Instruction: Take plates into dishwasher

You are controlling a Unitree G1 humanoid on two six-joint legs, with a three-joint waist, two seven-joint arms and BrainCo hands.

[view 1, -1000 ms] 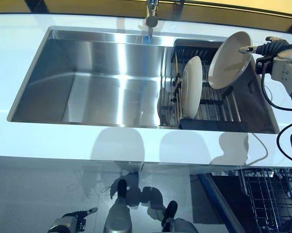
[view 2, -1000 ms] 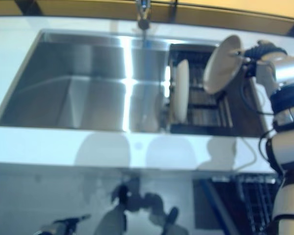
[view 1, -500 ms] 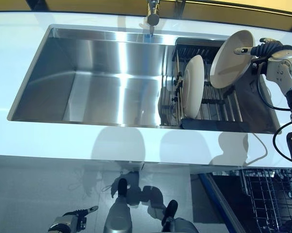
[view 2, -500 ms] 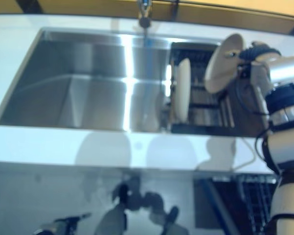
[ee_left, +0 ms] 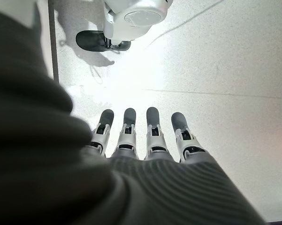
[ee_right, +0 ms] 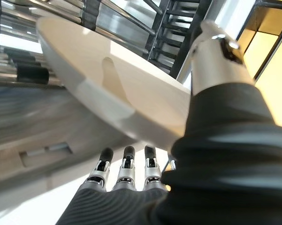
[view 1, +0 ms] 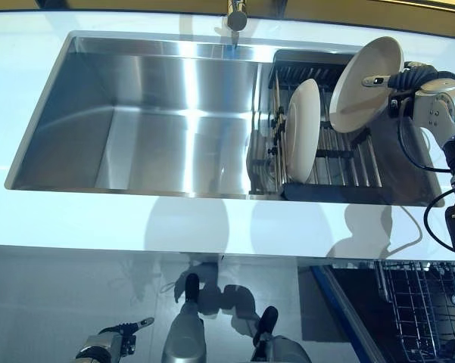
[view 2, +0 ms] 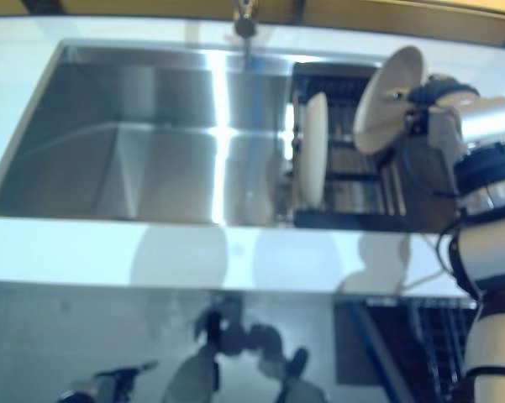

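My right hand (view 1: 418,76) is open around a cream plate (view 1: 366,83), with the thumb (ee_right: 216,51) on its face and the fingers (ee_right: 125,169) behind it. The plate stands tilted in the right part of the dish rack (view 1: 341,162). The plate also shows close up in the right wrist view (ee_right: 112,98). A second cream plate (view 1: 303,128) stands on edge in the rack's left part. My left hand (ee_left: 150,140) hangs low near the floor, open and empty; it also shows in the left eye view (view 1: 110,346).
The rack sits in the right end of a steel sink (view 1: 136,136) under a faucet (view 1: 236,15). A white counter (view 1: 212,223) runs along the front. The open dishwasher's wire basket (view 1: 424,306) shows at the lower right, below the counter.
The whole picture has shifted a little, so the camera moved. My right hand is still open around the plate in the rack, slightly further left. The left hand has not moved.
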